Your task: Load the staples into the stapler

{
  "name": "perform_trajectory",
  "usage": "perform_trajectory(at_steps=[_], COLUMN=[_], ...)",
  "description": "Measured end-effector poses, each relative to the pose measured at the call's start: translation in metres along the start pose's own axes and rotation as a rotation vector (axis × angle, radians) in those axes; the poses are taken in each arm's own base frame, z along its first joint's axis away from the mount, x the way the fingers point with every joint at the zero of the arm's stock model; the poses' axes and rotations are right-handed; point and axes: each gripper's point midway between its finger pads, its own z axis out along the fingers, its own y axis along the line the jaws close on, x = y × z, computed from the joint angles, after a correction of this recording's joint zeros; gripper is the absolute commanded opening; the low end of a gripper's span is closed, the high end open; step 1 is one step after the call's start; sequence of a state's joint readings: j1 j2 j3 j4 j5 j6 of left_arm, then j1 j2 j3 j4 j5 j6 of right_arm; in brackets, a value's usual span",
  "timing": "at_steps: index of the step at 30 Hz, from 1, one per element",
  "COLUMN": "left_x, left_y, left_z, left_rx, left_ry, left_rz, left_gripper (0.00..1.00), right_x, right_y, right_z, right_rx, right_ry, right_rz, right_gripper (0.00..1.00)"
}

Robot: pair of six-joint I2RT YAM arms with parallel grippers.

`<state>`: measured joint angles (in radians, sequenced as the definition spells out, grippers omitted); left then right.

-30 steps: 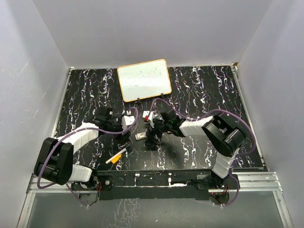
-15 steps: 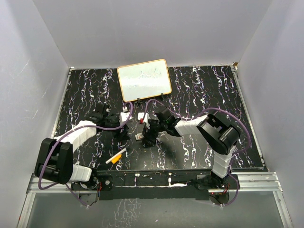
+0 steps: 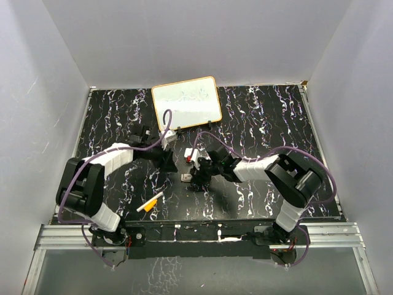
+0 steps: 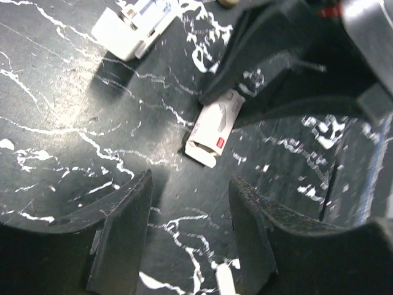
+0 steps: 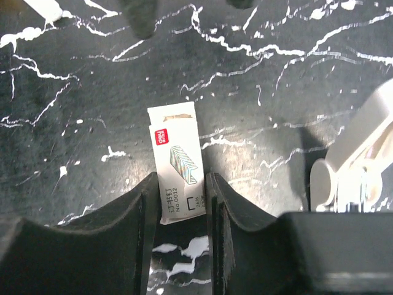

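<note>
The staples (image 5: 177, 153), a small white pack with a red logo, lie flat on the black marbled table (image 3: 258, 123). My right gripper (image 5: 182, 184) has its two fingers pressed against the near end of the pack's long sides, shut on it. In the top view the staples (image 3: 185, 177) sit just left of the right gripper (image 3: 196, 179). The white stapler (image 3: 189, 157) lies just behind them, and its curved end shows in the right wrist view (image 5: 359, 147). My left gripper (image 4: 191, 184) is open and holds nothing, low over the table, a short way from the staples (image 4: 212, 129) and the stapler (image 4: 132, 27).
A small whiteboard (image 3: 186, 103) with an orange frame stands propped at the back of the table. An orange-and-white marker pen (image 3: 150, 203) lies near the front left. White walls enclose the table on three sides.
The right gripper's fingers have narrowed from wide open onto the staples. The left arm has swung right, bringing its gripper closer to the staples, and its fingers have narrowed a little.
</note>
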<state>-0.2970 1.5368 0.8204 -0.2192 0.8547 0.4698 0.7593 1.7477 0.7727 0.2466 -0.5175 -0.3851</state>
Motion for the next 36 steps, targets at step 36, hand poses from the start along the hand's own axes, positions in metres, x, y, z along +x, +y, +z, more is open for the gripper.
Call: perform_trajectory(at_steps=[36], left_x=[0.019], left_y=[-0.019], left_z=[0.055], left_rx=[0.133], left_ry=[0.104], left_rz=[-0.628], left_gripper=[0.41], right_x=[0.011], right_y=[0.002], right_z=[-0.014], right_rx=[0.076], right_ry=[0.006], right_rz=[0.040], right_gripper=[0.42])
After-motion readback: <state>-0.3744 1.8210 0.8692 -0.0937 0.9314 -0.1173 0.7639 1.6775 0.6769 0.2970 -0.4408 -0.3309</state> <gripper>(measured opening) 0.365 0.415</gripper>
